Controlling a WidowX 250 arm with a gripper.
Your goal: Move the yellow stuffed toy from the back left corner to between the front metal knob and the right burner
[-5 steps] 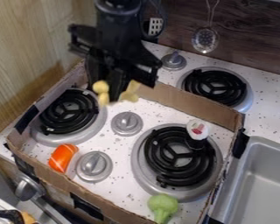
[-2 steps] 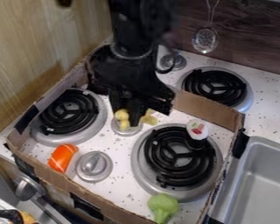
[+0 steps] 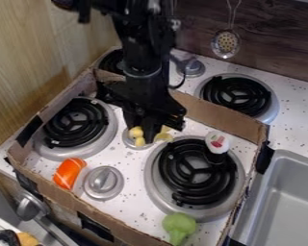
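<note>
Adjoining a metal sink (image 3: 282, 206), the speckled stovetop (image 3: 136, 211) meets wood-grained walls (image 3: 37, 57).

Middle knob (image 3: 129, 142) partly hidden by gripper (image 3: 148, 139), sink (image 3: 282, 204) cut off at right

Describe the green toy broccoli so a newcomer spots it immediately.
On the stovetop, find the burner inside the cardboard border nearest the sink. Just below that burner in view lies the toy broccoli, its green colour unlike the orange piece further left.
</note>
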